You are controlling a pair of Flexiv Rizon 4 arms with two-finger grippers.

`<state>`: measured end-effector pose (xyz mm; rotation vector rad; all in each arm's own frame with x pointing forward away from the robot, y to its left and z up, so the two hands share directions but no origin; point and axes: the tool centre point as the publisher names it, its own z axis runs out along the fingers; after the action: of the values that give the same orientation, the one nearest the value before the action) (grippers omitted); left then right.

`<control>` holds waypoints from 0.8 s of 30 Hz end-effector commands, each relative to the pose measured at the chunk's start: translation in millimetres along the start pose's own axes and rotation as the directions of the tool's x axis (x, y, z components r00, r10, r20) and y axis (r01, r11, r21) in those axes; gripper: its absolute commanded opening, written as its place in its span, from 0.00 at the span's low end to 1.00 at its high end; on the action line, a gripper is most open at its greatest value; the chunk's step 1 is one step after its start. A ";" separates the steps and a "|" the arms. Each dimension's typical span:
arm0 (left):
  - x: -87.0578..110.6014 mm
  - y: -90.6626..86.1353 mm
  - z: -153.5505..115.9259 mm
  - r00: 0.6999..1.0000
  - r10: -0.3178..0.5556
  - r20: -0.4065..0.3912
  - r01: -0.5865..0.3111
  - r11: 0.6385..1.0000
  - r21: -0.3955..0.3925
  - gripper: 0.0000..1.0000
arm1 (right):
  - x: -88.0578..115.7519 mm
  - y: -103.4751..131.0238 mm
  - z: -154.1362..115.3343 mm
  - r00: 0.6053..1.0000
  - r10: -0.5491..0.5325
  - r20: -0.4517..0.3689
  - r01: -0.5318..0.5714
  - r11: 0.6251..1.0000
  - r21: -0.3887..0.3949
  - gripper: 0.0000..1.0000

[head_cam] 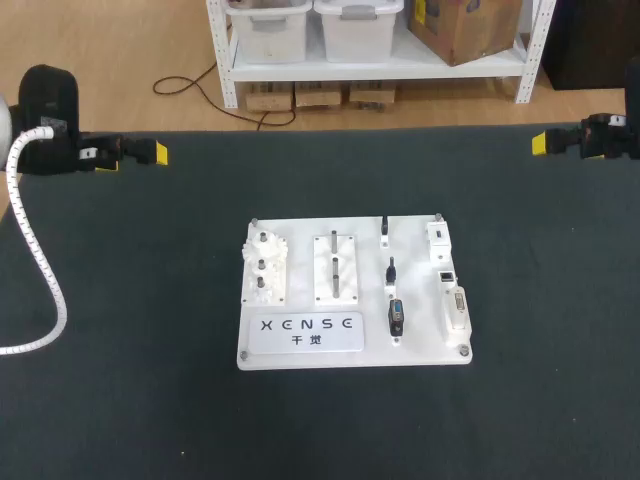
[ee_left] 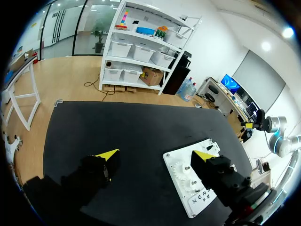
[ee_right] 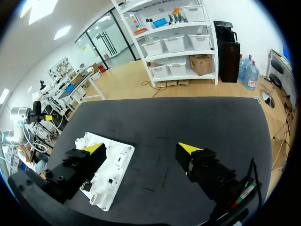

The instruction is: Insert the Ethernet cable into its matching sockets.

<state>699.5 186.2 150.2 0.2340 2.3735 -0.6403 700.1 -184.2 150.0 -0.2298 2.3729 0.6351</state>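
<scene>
Since both hands gape wide and hold nothing, the left hand (ee_left: pixel 155 157) over the bench's (head_cam: pixel 120 400) far left corner and the right hand (ee_right: pixel 141 148) over its far right, the coming move turns on the white board (head_cam: pixel 300 335) at mid-bench. Three short dark plugs (head_cam: pixel 391 272) sit in a column running front to back on the board's right half. I cannot tell which is the Ethernet cable. My right hand looks nearer. The bench is dark and matte, with ample room round the board.

Head view: high behind, facing down on table (head_cam: pixel 120 420). 2 wrist views: well above, facing inward. All 3 share white board (head_cam: pixel 420 290), right of left gripper (ee_left: pixel 156 155) and left of right gripper (ee_right: pixel 141 147).
</scene>
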 end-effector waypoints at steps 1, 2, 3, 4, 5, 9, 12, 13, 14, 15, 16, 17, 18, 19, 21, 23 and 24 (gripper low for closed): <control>-1.4 -1.5 0.5 1.000 -0.002 -0.006 0.002 1.000 -0.009 1.00 | -0.2 -0.7 -0.2 1.000 0.000 -0.001 0.000 1.000 -0.003 1.00; -1.4 -1.5 0.5 1.000 -0.002 -0.006 0.002 1.000 -0.009 1.00 | -0.2 -0.7 -0.2 1.000 0.000 -0.001 0.000 1.000 -0.003 1.00; -1.4 -1.5 0.5 1.000 -0.002 -0.006 0.002 1.000 -0.009 1.00 | -0.2 -0.7 -0.2 1.000 0.000 -0.001 0.000 1.000 -0.003 1.00; -1.4 -1.5 0.5 1.000 -0.002 -0.006 0.002 1.000 -0.009 1.00 | -0.2 -0.7 -0.2 1.000 0.000 -0.001 0.000 1.000 -0.003 1.00; -1.4 -1.5 0.5 1.000 -0.002 -0.006 0.002 1.000 -0.009 1.00 | -0.2 -0.7 -0.2 1.000 0.000 -0.001 0.000 1.000 -0.003 1.00; -1.8 -4.5 2.3 1.000 0.029 -0.003 -0.029 0.999 0.019 1.00 | -0.2 -0.7 -0.2 1.000 0.000 -0.001 0.000 1.000 -0.003 1.00; -2.8 -18.1 9.0 0.988 0.154 0.024 -0.155 0.977 0.147 1.00 | -0.2 -0.7 -0.2 1.000 0.000 -0.001 0.000 1.000 -0.003 1.00; -2.7 -22.5 11.4 0.980 0.195 0.034 -0.198 0.960 0.196 1.00 | -0.2 -0.7 -0.2 1.000 0.000 -0.001 0.000 1.000 -0.003 1.00; -2.2 -27.0 13.6 0.972 0.229 0.049 -0.234 0.942 0.239 1.00 | -0.2 -0.7 -0.2 1.000 0.000 -0.001 0.000 1.000 -0.003 1.00; -1.3 -32.6 16.1 0.963 0.263 0.065 -0.271 0.922 0.275 1.00 | -0.2 -0.7 -0.2 1.000 0.000 -0.001 0.000 1.000 -0.003 1.00; -0.6 -36.2 17.4 0.955 0.285 0.078 -0.295 0.904 0.310 1.00 | -0.2 -0.7 -0.2 1.000 0.000 -0.001 0.000 1.000 -0.003 1.00; 1.2 -43.7 20.1 0.940 0.326 0.097 -0.339 0.869 0.361 1.00 | -0.2 -0.7 -0.2 1.000 0.000 -0.001 0.000 1.000 -0.003 1.00; 3.6 -50.5 22.2 0.928 0.351 0.124 -0.371 0.844 0.387 1.00 | -0.2 -0.7 -0.2 1.000 0.000 -0.001 0.000 1.000 -0.003 1.00; 5.9 -56.5 23.9 0.911 0.386 0.147 -0.410 0.805 0.429 1.00 | -0.2 -0.7 -0.2 1.000 0.000 -0.001 0.000 1.000 -0.003 1.00; 12.1 -69.6 26.4 0.883 0.428 0.193 -0.467 0.750 0.469 1.00 | -0.2 -0.7 -0.2 1.000 0.000 -0.001 0.000 1.000 -0.003 1.00; 16.7 -76.7 26.4 0.849 0.468 0.246 -0.524 0.683 0.509 1.00 | -0.2 -0.7 -0.2 1.000 0.000 -0.001 0.000 1.000 -0.003 1.00; 19.1 -80.8 26.5 0.835 0.483 0.261 -0.543 0.656 0.524 1.00 | -0.2 -0.7 -0.2 1.000 0.000 -0.001 0.000 1.000 -0.003 1.00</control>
<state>679.5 101.5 156.3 0.7359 2.2198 -0.7342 700.2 -184.2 149.9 -0.2296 2.3730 0.6352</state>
